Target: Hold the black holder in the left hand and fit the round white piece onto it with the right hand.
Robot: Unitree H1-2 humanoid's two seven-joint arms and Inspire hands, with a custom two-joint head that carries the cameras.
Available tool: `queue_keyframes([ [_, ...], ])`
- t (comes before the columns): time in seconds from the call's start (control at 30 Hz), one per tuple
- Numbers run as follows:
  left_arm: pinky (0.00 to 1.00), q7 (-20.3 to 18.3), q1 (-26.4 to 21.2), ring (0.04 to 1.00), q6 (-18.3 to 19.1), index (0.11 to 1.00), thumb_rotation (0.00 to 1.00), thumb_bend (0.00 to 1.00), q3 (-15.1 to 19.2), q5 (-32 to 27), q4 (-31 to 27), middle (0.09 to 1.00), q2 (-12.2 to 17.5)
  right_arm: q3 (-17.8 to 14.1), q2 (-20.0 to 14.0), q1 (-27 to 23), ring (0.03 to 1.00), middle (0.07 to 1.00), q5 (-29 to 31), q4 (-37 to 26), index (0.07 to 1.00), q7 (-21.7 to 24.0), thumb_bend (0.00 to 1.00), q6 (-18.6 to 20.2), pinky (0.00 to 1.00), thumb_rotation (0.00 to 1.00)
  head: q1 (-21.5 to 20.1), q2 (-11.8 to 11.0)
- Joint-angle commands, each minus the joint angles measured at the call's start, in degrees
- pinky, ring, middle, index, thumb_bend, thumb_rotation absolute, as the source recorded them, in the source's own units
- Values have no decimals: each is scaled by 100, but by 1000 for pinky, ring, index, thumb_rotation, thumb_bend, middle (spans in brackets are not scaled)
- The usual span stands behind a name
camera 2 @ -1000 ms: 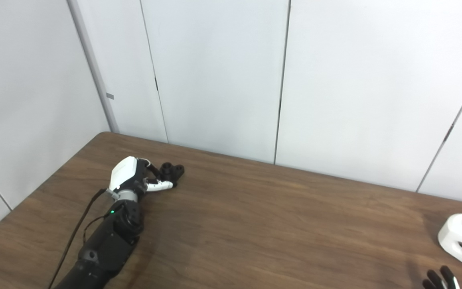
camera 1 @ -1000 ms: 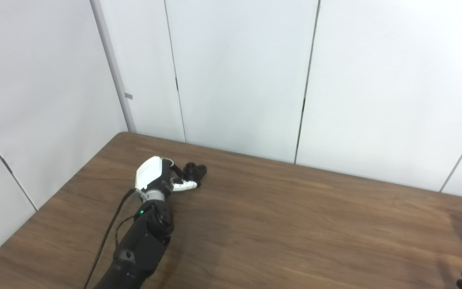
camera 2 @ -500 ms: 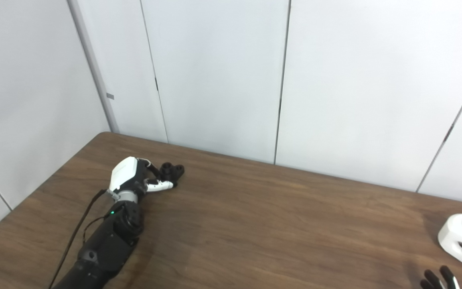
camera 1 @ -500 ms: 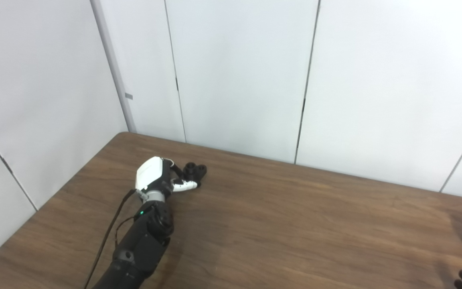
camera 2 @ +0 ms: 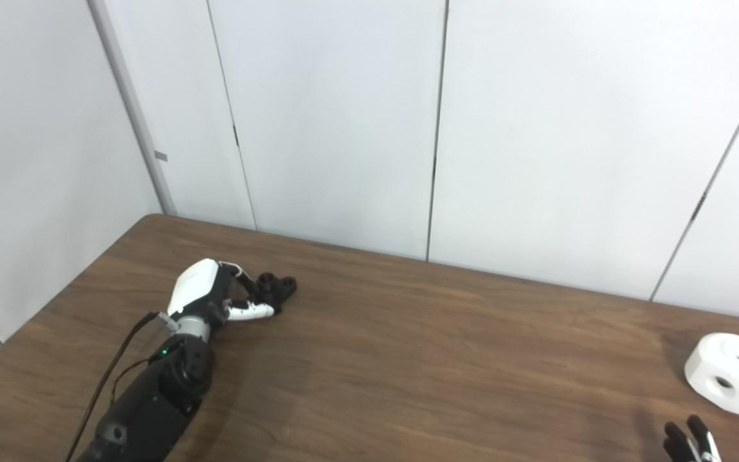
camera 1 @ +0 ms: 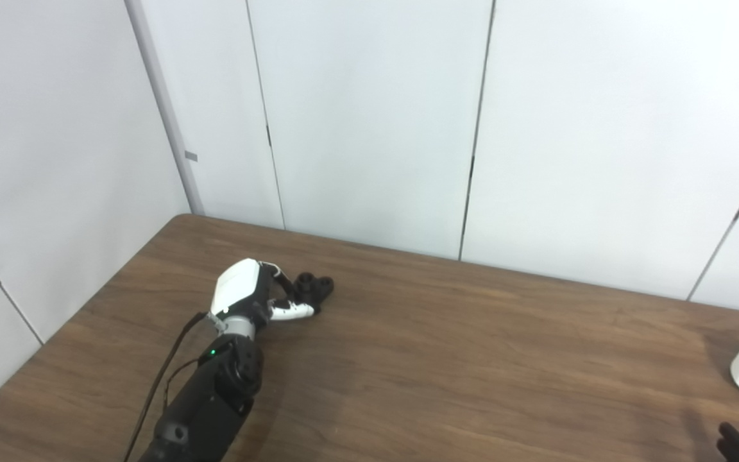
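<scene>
Both head cameras are looking down and forward from above the near edge of the tabletop (camera 1: pixel 446 359), facing the white panelled wall (camera 1: pixel 369 122) at a middling distance. The right eye view is sitting slightly to the right, so it is taking in the whole round white piece (camera 2: pixel 730 373), which the left eye view is cropping. Both are sharing the left hand (camera 1: pixel 244 296) and most of the wood surface.

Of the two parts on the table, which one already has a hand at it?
The black holder, far left: the left hand's fingers are around it. The white piece, far right, sits untouched, the right hand short of it.
</scene>
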Motion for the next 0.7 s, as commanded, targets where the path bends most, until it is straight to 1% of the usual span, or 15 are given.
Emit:
queue_keyframes([
  [0.0,996,-113,-24,882,-14,487,42,518,-72,94,-334,779,28,-13,-55,50,949,935,-52,-204,994,3,625,-41,1000,1000,-6,5],
  [0.17,1000,-291,182,892,20,487,42,518,-204,218,-920,789,-58,5,-29,8,957,936,-98,-275,997,-8,610,13,1000,1000,-117,13],
  [0.33,1000,-394,328,884,-37,487,44,519,-415,471,-1333,780,-116,33,28,-11,955,937,-223,-402,998,-74,589,158,1000,1000,-318,43],
  [0.43,1000,-433,426,887,-123,486,45,520,-572,633,-1540,782,-169,49,45,-16,948,933,-261,-433,999,-94,553,177,1000,1000,-410,71],
  [0.53,1000,-498,539,888,-236,486,45,520,-719,755,-1734,785,-221,78,85,-19,953,934,-267,-443,1000,-119,519,198,1000,1000,-605,101],
  [0.67,1000,-574,691,883,-354,486,45,520,-901,932,-1999,779,-304,120,124,-24,945,928,-333,-470,999,-169,538,222,1000,1000,-764,125],
])
